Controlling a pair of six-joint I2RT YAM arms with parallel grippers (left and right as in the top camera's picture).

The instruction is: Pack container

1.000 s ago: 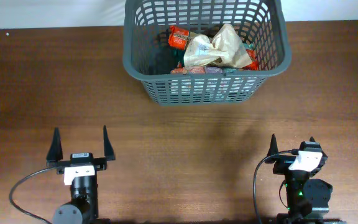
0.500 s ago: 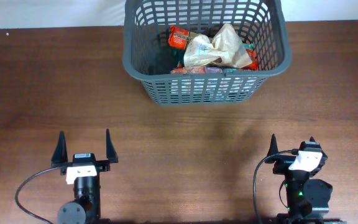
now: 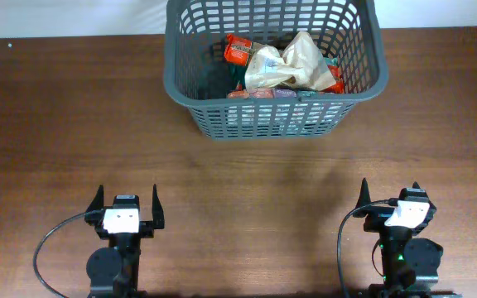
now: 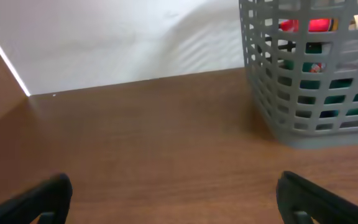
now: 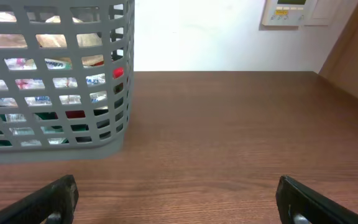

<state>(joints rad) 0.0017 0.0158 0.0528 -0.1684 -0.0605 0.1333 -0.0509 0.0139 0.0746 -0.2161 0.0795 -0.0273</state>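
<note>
The container (image 3: 214, 89) is a large dark grey lattice basket at the far middle of the table. It holds several packets, among them a crumpled cream bag (image 3: 288, 62) and an orange-red pack (image 3: 240, 51). It also shows at the right of the left wrist view (image 4: 272, 106) and at the left of the right wrist view (image 5: 55, 146). My left gripper (image 3: 127, 201) is open and empty near the front edge, left of centre. My right gripper (image 3: 389, 194) is open and empty near the front edge at the right. Both are far from the container.
The brown wooden table (image 3: 238, 182) runs between the grippers and the container. A white wall (image 4: 123, 37) stands behind the table. A small wall panel (image 5: 289, 11) hangs on it at the right.
My left arm has drawn back toward the front edge and shifted right; its fingers look nearer together from above. The right arm and the container's contents have not moved.
</note>
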